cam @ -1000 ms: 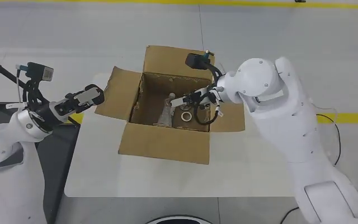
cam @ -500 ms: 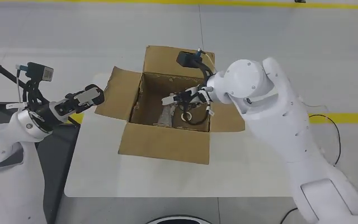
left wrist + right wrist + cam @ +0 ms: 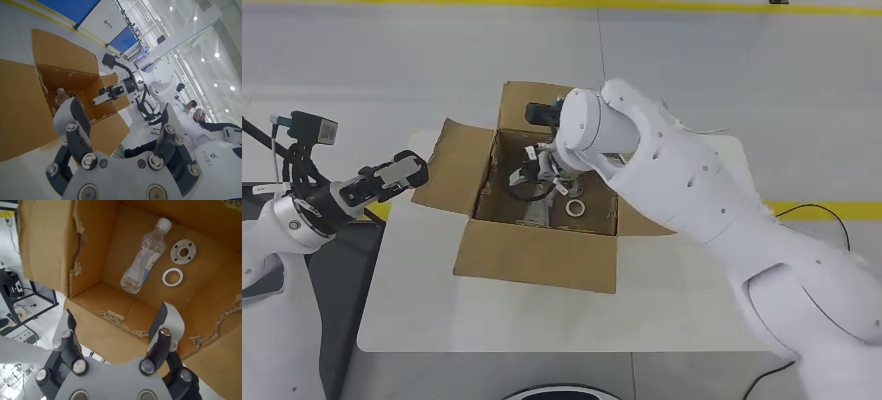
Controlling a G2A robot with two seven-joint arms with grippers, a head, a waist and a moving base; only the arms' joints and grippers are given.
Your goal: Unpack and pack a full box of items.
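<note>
Hovering over the open cardboard box [image 3: 94, 247], the right claw [image 3: 117, 313] is released: fingers spread wide, nothing between them.

Box contents, all on the floor below and ahead of this claw's fingertips:
- Clear plastic bottle [image 3: 145, 258] lies on its side, with its white cap pointing away from the claw.
- Grey flange disc [image 3: 175, 249] with bolt holes lies flat beside the bottle's neck, farther from the claw.
- White ring [image 3: 164, 277] lies flat beside the bottle's body, nearer the claw.
- Flange and ring lie close together but apart, and neither touches the bottle.

The box flaps fold outward and their edges are torn. The box stands on a white table [image 3: 442, 300].

The left claw [image 3: 121, 106] is also released and empty. It sits outside the box, near one outward-folded flap, well apart from the right claw. The box opening and the bottle lie ahead of its fingertips, and the right claw shows beyond them over the box.
</note>
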